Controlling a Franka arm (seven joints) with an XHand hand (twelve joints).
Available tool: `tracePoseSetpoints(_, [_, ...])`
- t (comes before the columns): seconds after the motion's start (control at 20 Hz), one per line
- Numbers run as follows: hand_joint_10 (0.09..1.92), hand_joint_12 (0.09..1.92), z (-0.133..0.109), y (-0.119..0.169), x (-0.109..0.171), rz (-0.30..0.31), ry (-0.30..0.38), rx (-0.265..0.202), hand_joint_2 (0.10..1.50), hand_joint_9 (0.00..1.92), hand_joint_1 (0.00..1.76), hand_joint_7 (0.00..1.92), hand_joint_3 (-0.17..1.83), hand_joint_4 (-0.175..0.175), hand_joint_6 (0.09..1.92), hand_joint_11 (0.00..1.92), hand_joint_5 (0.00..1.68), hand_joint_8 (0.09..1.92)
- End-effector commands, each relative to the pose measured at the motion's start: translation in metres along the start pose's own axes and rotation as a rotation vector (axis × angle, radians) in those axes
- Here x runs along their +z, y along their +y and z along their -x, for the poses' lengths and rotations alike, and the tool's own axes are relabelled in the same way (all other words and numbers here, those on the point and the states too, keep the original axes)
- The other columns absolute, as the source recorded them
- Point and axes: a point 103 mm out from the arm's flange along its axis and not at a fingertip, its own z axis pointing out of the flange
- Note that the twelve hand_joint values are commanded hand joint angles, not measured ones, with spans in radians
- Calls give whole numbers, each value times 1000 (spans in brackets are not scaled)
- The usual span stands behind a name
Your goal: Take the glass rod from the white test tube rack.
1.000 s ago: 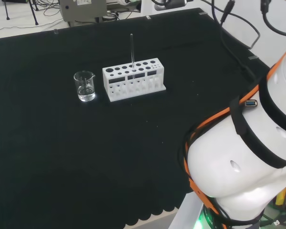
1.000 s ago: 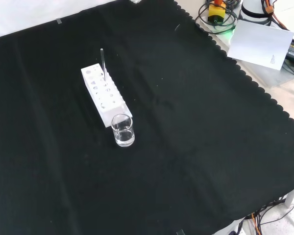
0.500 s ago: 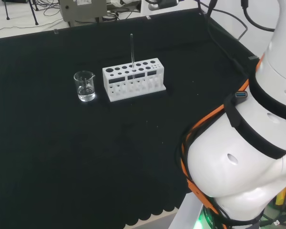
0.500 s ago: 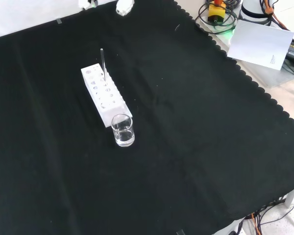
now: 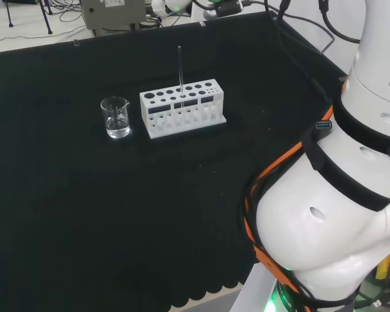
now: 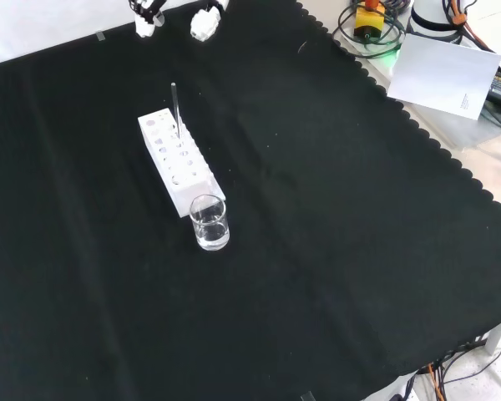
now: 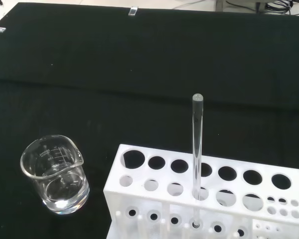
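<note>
The white test tube rack (image 5: 182,108) stands on the black cloth, and the thin glass rod (image 5: 179,68) rises upright from one of its middle holes. In the front view the rack (image 6: 177,159) lies left of centre with the rod (image 6: 175,104) near its far end. The hand (image 6: 202,23) enters at the top edge, above and beyond the rack. Its white fingertips (image 6: 144,18) are spread apart, hold nothing and are clear of the rod. The wrist view shows the rod (image 7: 197,144) close up in the rack (image 7: 139,199).
A small glass beaker (image 5: 116,117) with a little clear liquid stands just off the rack's end, also seen as the beaker (image 6: 210,222) and the beaker (image 7: 55,174). The arm's white links (image 5: 338,214) stand at the right. A paper sheet (image 6: 447,75) lies beyond the cloth's scalloped edge.
The hand's fingertips have come farther down into the front view from the top edge. The arm's links have swung in the head view. Rack, rod and beaker have not moved.
</note>
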Motion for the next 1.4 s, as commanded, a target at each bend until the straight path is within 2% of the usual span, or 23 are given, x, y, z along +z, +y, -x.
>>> tracePoseSetpoints(0.05, [1099,1379,6,8,20,-31,-7,-12,967,802,445,575,381,-175,657,627,263,1061])
tracePoseSetpoints(0.55, [1138,1377,13,22,44,-54,-3,-28,966,850,444,616,388,-171,851,731,253,1102])
tracePoseSetpoints(0.95, [1189,1402,24,19,62,-78,4,-36,967,892,442,636,392,-173,888,830,246,1120])
tracePoseSetpoints(1.4, [1277,1426,25,20,77,-100,-1,-48,969,942,430,670,399,-174,919,922,246,1157])
